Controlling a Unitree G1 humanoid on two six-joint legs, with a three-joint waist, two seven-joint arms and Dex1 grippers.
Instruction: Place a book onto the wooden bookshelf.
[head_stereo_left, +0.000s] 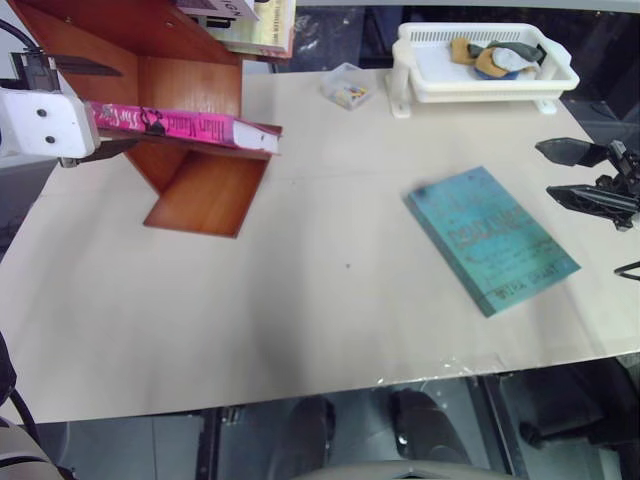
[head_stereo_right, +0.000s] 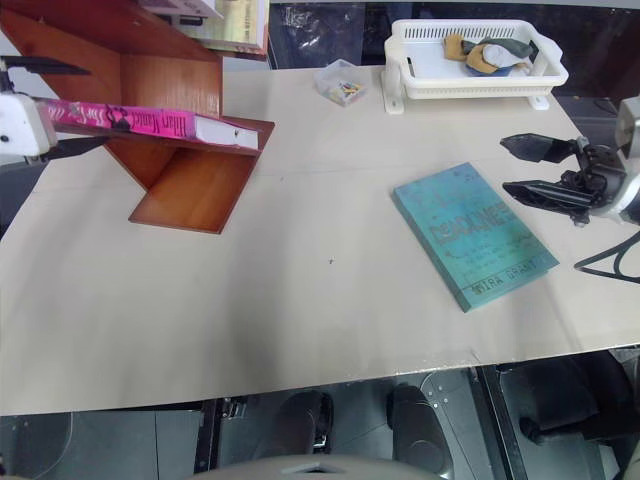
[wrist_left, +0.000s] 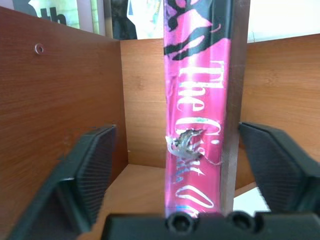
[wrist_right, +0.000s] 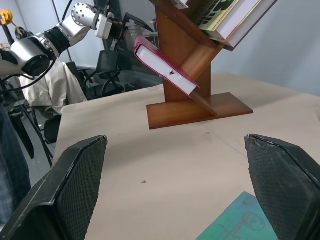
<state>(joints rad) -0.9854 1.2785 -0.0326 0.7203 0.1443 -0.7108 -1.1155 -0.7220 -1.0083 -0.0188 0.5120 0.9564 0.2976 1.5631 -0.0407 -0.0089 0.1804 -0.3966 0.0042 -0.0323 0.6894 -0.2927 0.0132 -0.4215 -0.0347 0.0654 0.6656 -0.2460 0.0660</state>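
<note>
The bright pink book lies on a slanted board of the wooden bookshelf at the table's far left, its white page edge toward the table's middle. My left gripper is open around the book's spine end. In the left wrist view the book stands between the spread fingers, with a gap on each side. My right gripper hovers open over the table's right edge and holds nothing.
A teal book lies flat on the table at the right, close to my right gripper. A white basket tray with small items stands at the back right, a small clear box beside it. Pale books sit in the shelf's upper part.
</note>
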